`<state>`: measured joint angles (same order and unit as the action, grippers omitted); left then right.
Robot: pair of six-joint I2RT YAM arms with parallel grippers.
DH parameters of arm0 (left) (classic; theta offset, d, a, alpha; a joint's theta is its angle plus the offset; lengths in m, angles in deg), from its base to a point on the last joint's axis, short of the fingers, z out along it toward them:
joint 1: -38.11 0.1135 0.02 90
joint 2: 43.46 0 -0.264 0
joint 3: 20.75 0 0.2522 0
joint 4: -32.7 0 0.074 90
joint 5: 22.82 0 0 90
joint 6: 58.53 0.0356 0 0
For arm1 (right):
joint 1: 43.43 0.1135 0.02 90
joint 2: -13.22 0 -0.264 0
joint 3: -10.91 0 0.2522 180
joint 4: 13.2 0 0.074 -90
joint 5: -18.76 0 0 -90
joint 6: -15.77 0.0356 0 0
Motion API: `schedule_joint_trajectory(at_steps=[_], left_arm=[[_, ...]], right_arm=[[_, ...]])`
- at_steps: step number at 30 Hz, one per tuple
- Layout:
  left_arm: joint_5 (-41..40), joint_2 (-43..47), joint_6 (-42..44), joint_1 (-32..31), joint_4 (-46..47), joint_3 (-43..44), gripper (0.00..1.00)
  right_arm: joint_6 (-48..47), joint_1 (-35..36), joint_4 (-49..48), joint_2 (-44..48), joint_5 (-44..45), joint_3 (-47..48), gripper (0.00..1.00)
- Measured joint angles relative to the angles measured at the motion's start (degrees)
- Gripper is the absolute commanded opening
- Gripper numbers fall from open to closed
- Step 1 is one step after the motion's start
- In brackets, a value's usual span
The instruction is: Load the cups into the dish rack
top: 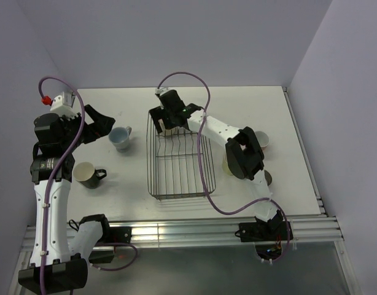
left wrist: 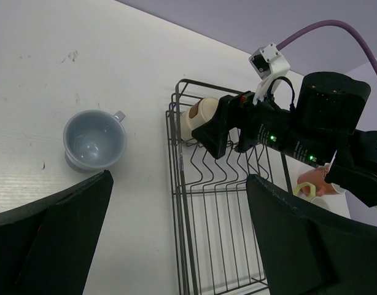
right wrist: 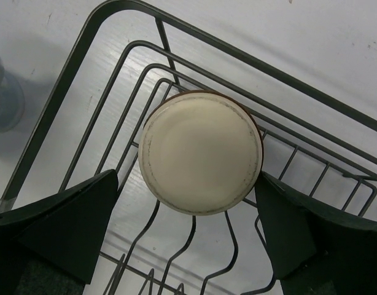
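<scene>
**A:** What are the right gripper [right wrist: 187, 181] fingers [right wrist: 66, 221] doing?

**B:** They are spread wide, one on each side of a tan tumbler [right wrist: 201, 153]. It stands upside down with its cream base up. They are not clamped on it, and a sliver of gap shows beside one finger.

**A:** Where does that tumbler stand?

**B:** It is inside the dish rack [top: 176, 166], in the corner at 11 o'clock in the overhead view.

**A:** And the left gripper [left wrist: 179, 178]?

**B:** Its fingers are parted too and hold nothing. It hangs over the table [top: 250, 110], out at the rack's 9 o'clock.

**A:** Are there other cups?

**B:** A pale blue-grey mug [top: 120, 138] stands upright at about 9 o'clock of the rack, just beside the left fingers. A black mug [top: 87, 174] with a cream inside is farther out, toward 8. A salmon-pink mug [top: 261, 142] sits at 3 o'clock, half hidden by the right arm [top: 237, 147].
</scene>
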<state>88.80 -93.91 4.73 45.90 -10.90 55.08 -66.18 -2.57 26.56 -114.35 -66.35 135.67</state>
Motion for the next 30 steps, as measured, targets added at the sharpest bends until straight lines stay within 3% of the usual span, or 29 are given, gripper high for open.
schedule_joint_trajectory(at_steps=[7,13,17,24,30], left_arm=[[0.7,-0.4,0.3,0.0,0.0,0.1,0.99],[2.5,-4.5,3.1,-0.7,-0.5,1.9,0.99],[2.4,-7.3,7.1,-4.4,-0.7,2.6,0.99],[1.4,-10.4,13.9,-15.5,-1.4,4.6,0.99],[1.5,-12.8,17.1,-19.5,-1.6,5.6,0.99]], right_arm=[[0.0,-0.4,1.9,3.8,-0.7,0.0,1.0],[-2.7,-3.8,3.8,16.4,-5.3,-2.9,1.0],[-6.2,-11.6,5.5,30.1,-12.2,-10.8,1.0],[-17.4,-34.0,15.7,48.2,-21.8,-23.5,1.0],[-30.8,-43.1,28.1,60.2,-23.6,-34.5,1.0]])
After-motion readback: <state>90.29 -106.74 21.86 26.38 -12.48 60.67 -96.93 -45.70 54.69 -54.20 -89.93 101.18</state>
